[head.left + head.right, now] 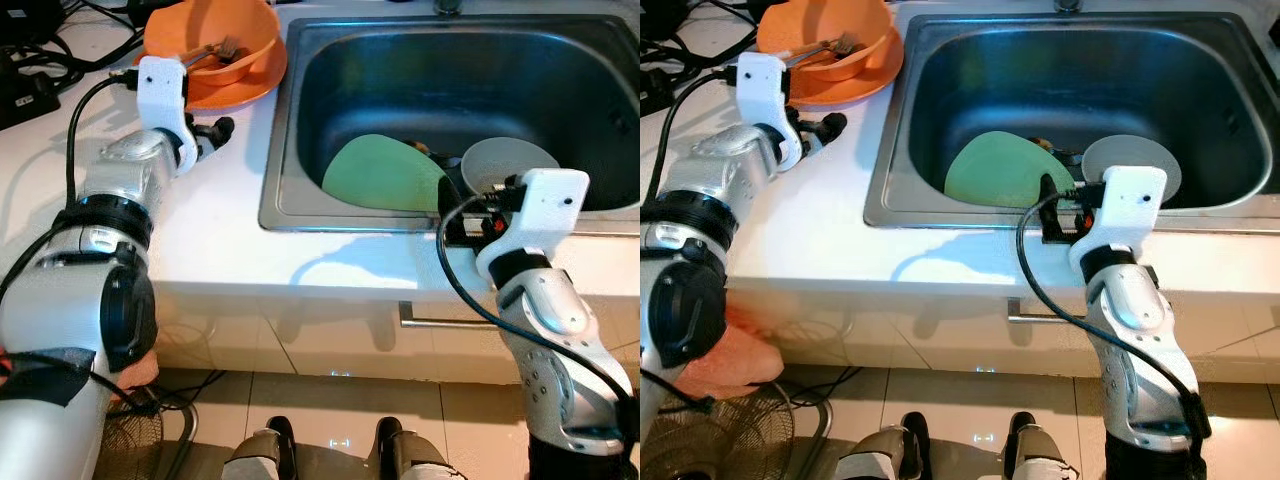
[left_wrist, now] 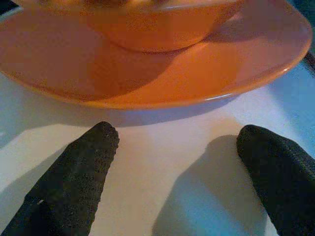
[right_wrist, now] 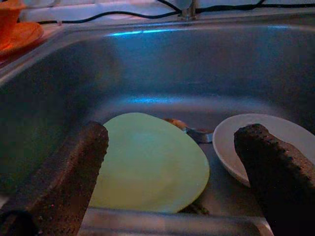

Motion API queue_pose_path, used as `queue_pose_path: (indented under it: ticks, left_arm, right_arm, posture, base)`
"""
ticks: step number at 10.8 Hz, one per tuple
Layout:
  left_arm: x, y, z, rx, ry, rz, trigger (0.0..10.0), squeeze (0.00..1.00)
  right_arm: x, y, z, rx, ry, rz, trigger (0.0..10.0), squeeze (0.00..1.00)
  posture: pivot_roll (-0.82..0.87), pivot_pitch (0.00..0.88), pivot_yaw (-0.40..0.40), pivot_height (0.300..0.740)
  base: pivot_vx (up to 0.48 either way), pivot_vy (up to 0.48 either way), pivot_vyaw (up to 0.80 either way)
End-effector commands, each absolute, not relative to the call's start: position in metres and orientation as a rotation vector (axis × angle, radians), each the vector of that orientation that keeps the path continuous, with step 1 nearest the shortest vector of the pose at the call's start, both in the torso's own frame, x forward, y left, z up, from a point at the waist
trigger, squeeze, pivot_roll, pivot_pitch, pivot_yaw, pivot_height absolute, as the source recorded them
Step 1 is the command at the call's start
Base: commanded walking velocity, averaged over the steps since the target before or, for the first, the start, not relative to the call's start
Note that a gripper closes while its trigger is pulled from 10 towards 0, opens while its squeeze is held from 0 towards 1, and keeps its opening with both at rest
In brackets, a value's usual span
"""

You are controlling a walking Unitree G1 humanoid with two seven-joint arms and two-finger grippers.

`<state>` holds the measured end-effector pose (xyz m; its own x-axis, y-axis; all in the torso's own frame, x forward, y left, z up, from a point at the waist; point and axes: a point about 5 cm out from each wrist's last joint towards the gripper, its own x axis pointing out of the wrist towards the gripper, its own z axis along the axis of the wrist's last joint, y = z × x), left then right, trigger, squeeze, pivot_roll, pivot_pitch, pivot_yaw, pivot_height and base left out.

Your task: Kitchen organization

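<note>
- Right wrist view: right gripper (image 3: pixel 170 167) is hovering at the sink's (image 1: pixel 300 110) near rim, fingers wide, nothing held.
- Green plate (image 1: pixel 385 175) is lying tilted inside the sink, beside a white bowl (image 1: pixel 505 165).
- Plate is looking stiff, likely slick; raised edge is offering the best hold.
- Left gripper (image 2: pixel 179 162) is idling open left of the sink, near the orange plate (image 2: pixel 147 73).

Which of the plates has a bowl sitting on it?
The orange plate on the counter, carrying the orange bowl. The green plate and white dish lie bare in the sink.
</note>
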<state>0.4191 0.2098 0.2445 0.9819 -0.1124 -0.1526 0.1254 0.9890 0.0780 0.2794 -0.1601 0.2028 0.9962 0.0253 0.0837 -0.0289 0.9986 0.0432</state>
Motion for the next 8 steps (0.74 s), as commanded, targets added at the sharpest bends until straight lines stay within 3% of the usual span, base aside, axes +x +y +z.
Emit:
queue_pose_path:
  ticks: [1,4,8]
  left_arm:
    - [0.414,0.214,0.221,0.111,0.208,-0.143,10.0,0.00]
    - [0.412,0.209,0.234,0.092,0.054,-0.164,10.0,0.00]
    - [0.398,0.201,0.228,0.114,0.016,-0.193,10.0,0.00]
  right_arm:
    - [0.284,-0.161,0.160,0.061,0.127,0.013,10.0,0.00]
    - [0.302,-0.156,0.165,0.062,0.094,0.046,10.0,0.00]
    - [0.327,-0.152,0.176,0.055,0.029,0.076,10.0,0.00]
  posture:
    - [-0.02,0.242,0.107,0.740]
    - [0.03,0.182,0.091,0.740]
    - [0.07,0.086,0.083,0.740]
  base:
    - [0.000,0.000,0.00]
    - [0.000,0.000,0.00]
    - [0.000,0.000,0.00]
